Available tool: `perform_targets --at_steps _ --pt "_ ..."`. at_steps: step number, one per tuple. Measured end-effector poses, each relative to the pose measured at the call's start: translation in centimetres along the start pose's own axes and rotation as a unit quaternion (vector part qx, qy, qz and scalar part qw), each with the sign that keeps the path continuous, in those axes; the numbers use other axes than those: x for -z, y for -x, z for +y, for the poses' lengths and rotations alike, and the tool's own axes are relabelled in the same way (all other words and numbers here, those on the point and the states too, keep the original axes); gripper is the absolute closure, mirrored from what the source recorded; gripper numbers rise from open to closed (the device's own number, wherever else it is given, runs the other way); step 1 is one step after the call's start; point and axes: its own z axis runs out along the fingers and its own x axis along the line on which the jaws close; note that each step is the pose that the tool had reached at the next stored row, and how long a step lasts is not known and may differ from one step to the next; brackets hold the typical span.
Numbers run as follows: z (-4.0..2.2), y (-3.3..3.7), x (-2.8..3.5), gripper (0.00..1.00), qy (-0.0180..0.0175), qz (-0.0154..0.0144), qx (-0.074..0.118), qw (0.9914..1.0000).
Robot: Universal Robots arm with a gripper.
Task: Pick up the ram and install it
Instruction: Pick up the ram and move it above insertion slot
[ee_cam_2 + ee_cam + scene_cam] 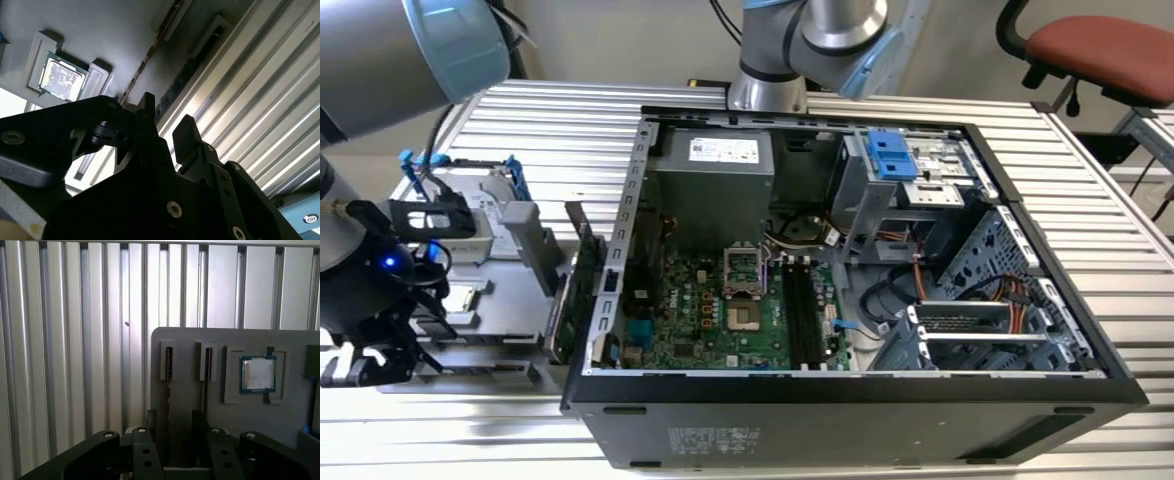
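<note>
My gripper [174,415] hangs over a grey parts tray [190,340] at the exterior view's left, outside the computer case. Its two black fingers [151,421] stand apart, open. The ram [168,385] stands edge-on in the tray slot farther from the processor and runs into the gap between the fingers. In the second wrist view the same ram [192,67] leads down toward the gripper [166,110]. A second thin stick [205,385] stands in the neighbouring slot. In the exterior view the gripper [360,350] is low beside the tray [480,300].
A processor [258,374] lies in a tray recess beside the slots. The open computer case [854,250] lies on the ribbed metal table [1121,300], its motherboard memory slots [803,315] facing up. A flat card [571,285] stands between the tray and the case wall.
</note>
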Motion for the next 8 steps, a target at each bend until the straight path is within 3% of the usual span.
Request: perform_targets --at_steps 8 --pt "0.01 -0.13 -1.44 0.00 0.0001 0.0001 0.000 1.00000"
